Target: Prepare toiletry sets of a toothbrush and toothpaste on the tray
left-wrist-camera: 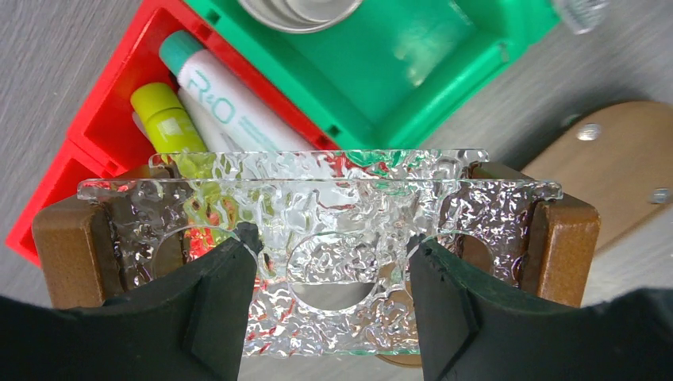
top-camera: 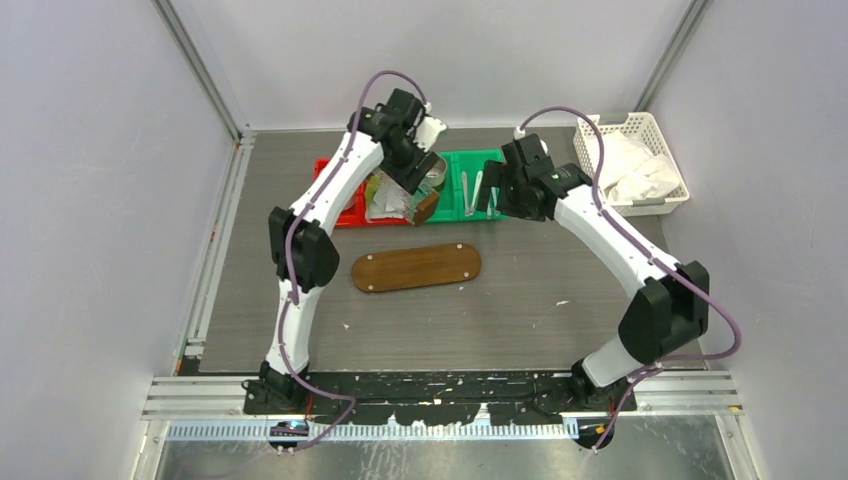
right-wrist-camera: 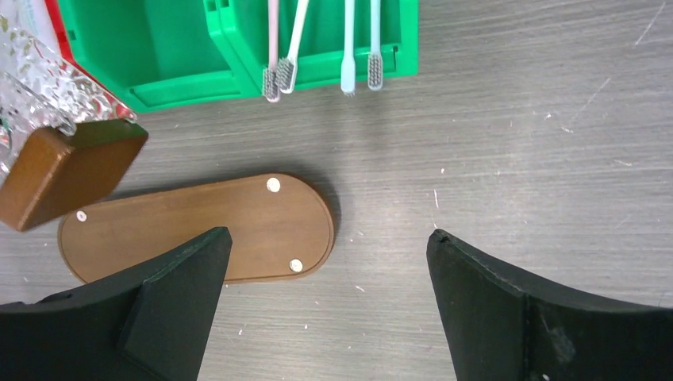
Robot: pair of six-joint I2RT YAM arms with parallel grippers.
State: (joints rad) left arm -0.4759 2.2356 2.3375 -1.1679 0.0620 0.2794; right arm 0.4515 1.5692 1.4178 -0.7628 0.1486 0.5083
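Our left gripper (left-wrist-camera: 329, 254) is closed on a clear patterned panel (left-wrist-camera: 333, 198) with a brown wooden block at each end; the panel lies crosswise between the two fingers and hangs above the bins. Beyond those fingertips, to their left, a red bin (left-wrist-camera: 95, 119) holds the yellow-green tube (left-wrist-camera: 167, 119) and, touching it, a white tube (left-wrist-camera: 238, 111) with a teal cap.

Our right gripper (right-wrist-camera: 327, 232) stands wide and holds nothing. Ahead of its fingertips, four toothbrushes (right-wrist-camera: 349, 63) lie in a green bin (right-wrist-camera: 405, 40), bristle ends over the near rim. The oval wooden board (right-wrist-camera: 198, 222), which we take for the tray, lies on the table (right-wrist-camera: 516, 159) just past the left finger, and it is bare.

We judge the task barely begun, with no set laid out and the picking step in hand. Next, the right gripper must reach forward over the rim and close narrowly on one slim handle without dragging its neighbour. The left gripper must put the panel down before it can take a tube
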